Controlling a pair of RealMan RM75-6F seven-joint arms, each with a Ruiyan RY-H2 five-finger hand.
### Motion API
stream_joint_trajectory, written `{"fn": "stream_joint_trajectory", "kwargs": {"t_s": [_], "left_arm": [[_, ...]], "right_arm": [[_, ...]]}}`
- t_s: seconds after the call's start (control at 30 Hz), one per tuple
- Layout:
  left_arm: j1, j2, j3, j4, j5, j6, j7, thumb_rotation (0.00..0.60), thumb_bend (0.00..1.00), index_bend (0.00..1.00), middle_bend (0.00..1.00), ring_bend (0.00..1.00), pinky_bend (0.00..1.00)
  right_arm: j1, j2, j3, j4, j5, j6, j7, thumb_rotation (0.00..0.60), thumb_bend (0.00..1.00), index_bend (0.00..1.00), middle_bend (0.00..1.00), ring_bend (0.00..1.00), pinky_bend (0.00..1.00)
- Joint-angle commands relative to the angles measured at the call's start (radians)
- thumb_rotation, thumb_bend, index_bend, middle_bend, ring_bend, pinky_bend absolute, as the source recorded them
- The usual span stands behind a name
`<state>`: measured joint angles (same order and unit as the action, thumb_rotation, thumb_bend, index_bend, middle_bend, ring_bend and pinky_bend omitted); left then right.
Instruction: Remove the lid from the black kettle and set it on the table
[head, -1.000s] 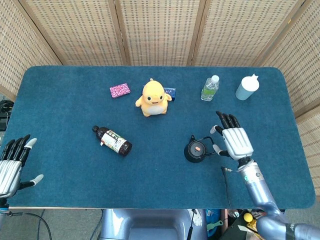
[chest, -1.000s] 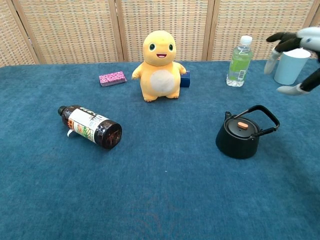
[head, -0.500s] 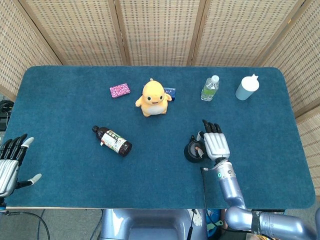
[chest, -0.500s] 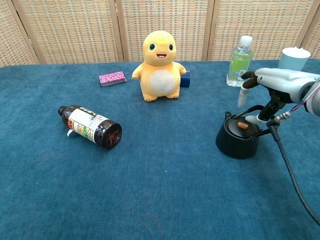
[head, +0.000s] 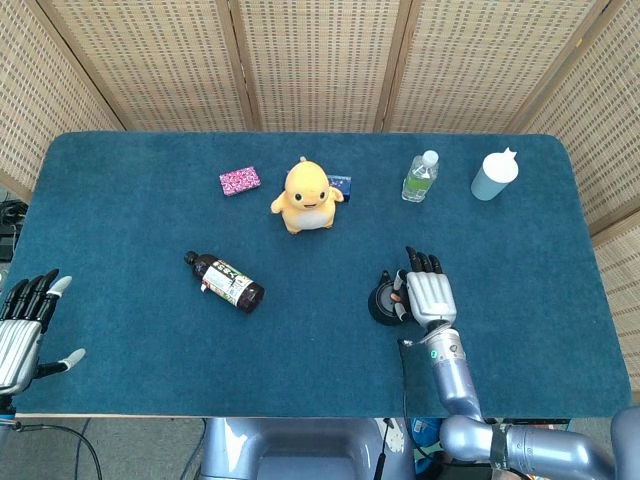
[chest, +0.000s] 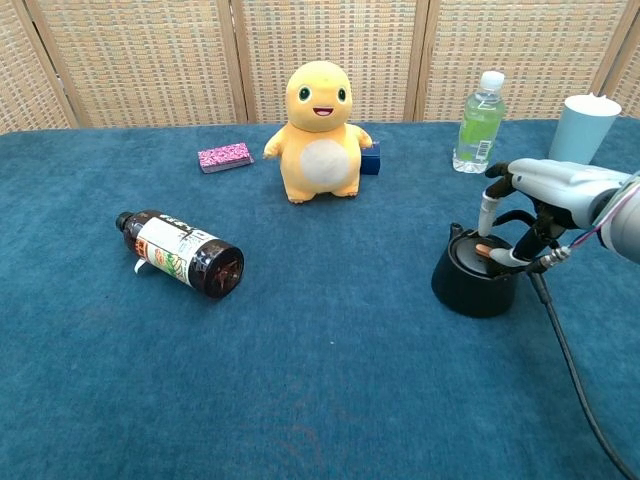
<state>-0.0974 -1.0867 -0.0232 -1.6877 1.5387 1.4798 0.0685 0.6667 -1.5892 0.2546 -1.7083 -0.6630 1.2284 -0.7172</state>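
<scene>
The black kettle stands on the blue table, right of centre, with its lid and orange knob in place. My right hand hangs over the kettle from its right side. A finger points down at the knob and the thumb lies on the lid beside it. Whether they pinch the knob is unclear. My left hand hovers at the table's front left corner, fingers spread and holding nothing; only the head view shows it.
A yellow plush toy stands mid-table, with a pink box and a blue box beside it. A brown bottle lies at the left. A green water bottle and a light blue cup stand behind the kettle.
My right hand came in from the kettle's right and sank onto its top; finger and thumb now reach the lid knob. The left hand barely shifted.
</scene>
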Motion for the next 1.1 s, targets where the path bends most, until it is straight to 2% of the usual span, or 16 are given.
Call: {"fn": "stream_joint_trajectory", "kwargs": {"t_s": [0.03, 0.53, 1.1], "left_arm": [[0.0, 0.0, 0.0, 0.0, -0.001, 0.0, 0.001, 0.6, 0.13, 0.0, 0.0, 0.0, 0.0], [-0.001, 0.002, -0.001, 0.001, -0.006, -0.002, -0.004, 0.6, 0.13, 0.0, 0.0, 0.0, 0.0], [-0.002, 0.0, -0.001, 0.003, -0.007, -0.002, -0.003, 0.6, 0.13, 0.0, 0.0, 0.0, 0.0]], "right_arm": [[0.003, -0.006, -0.001, 0.011, 0.004, -0.002, 0.006, 0.6, 0.51, 0.48, 0.0, 0.0, 0.0], [0.02, -0.017, -0.007, 0.035, 0.04, -0.01, -0.003, 0.6, 0.54, 0.49, 0.0, 0.0, 0.0], [0.034, -0.045, -0.019, 0.056, 0.025, -0.004, 0.004, 0.6, 0.57, 0.53, 0.0, 0.0, 0.0]]}}
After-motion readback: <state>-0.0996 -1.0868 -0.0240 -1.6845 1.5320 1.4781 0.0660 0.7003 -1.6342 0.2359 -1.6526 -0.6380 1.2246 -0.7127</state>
